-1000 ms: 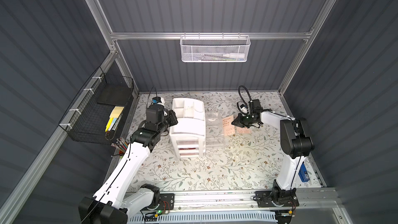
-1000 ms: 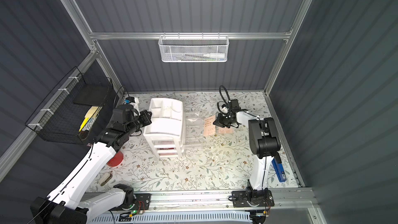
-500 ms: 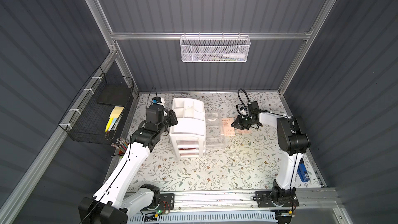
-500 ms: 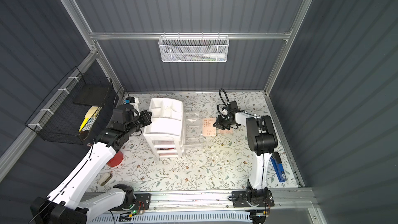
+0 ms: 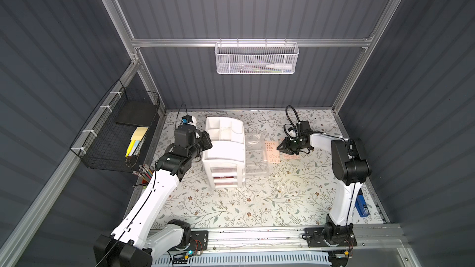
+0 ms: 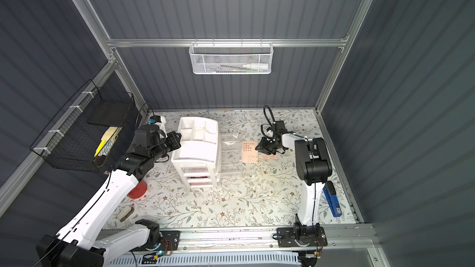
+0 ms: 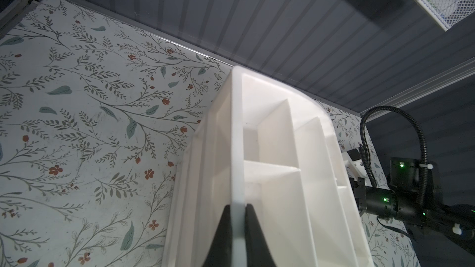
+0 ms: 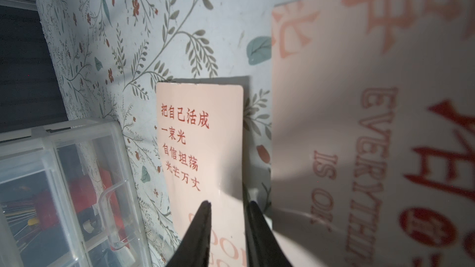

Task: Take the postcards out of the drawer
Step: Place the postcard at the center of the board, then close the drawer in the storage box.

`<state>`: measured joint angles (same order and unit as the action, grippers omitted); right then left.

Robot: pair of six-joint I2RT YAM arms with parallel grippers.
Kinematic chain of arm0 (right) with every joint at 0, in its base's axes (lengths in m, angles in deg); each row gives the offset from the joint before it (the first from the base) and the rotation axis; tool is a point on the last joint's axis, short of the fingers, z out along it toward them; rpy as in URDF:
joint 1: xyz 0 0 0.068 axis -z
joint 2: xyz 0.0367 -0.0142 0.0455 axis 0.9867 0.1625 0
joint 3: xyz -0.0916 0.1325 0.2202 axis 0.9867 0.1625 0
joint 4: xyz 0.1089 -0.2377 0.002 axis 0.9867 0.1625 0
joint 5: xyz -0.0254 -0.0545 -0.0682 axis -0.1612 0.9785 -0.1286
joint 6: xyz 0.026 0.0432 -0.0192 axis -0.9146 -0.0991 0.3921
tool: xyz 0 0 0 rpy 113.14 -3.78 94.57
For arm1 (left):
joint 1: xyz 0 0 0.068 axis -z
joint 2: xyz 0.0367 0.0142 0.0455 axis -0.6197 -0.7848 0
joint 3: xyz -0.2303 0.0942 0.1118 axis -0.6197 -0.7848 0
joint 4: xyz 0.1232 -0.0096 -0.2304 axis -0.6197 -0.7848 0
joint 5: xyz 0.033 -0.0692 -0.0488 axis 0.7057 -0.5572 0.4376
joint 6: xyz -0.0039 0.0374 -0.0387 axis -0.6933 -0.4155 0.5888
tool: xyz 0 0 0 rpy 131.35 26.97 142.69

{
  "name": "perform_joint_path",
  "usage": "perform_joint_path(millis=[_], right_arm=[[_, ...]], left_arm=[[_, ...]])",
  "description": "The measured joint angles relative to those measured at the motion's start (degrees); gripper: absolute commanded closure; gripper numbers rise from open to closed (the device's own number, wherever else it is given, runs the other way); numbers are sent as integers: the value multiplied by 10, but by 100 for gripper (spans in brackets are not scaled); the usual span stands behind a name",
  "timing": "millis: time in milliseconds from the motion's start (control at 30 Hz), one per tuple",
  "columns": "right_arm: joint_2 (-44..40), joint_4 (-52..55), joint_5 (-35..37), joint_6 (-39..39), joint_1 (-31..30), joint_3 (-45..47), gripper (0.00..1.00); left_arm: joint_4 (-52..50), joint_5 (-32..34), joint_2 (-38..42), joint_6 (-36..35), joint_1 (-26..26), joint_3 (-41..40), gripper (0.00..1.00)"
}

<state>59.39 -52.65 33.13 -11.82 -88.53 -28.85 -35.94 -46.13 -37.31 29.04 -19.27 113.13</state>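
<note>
Right gripper [image 8: 227, 208] newly ajar astride 1 peach postcard [image 8: 200, 137], seemingly released.

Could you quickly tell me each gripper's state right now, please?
Left gripper: closed on the rim of the white organizer.
Right gripper: jaws open, over a peach postcard, not holding it.

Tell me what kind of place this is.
Most likely a robot test cell staged as a desk nook: a left arm and right arm bolted to an aluminium rail, dark ribbed panels enclosing a floral-covered table, and stationery props like the white drawer organiser and black wire basket.
</note>
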Motion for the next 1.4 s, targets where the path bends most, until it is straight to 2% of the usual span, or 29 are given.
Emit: perform_joint_path(millis=[200,333,600,833,1400], right_arm=[[-23,16,14,0,2,0,72],[-66,19,21,0,3,6,72],[-142,11,18,-12,0,56,82],[-183,0,14,-31,-27,99,87],[-183,-54,15,-86,-121,113,89]], left_arm=[[0,0,0,0,0,0,100],[0,0,0,0,0,0,100],[0,0,0,0,0,0,100],[0,0,0,0,0,0,100],[9,-7,-5,0,0,0,100]])
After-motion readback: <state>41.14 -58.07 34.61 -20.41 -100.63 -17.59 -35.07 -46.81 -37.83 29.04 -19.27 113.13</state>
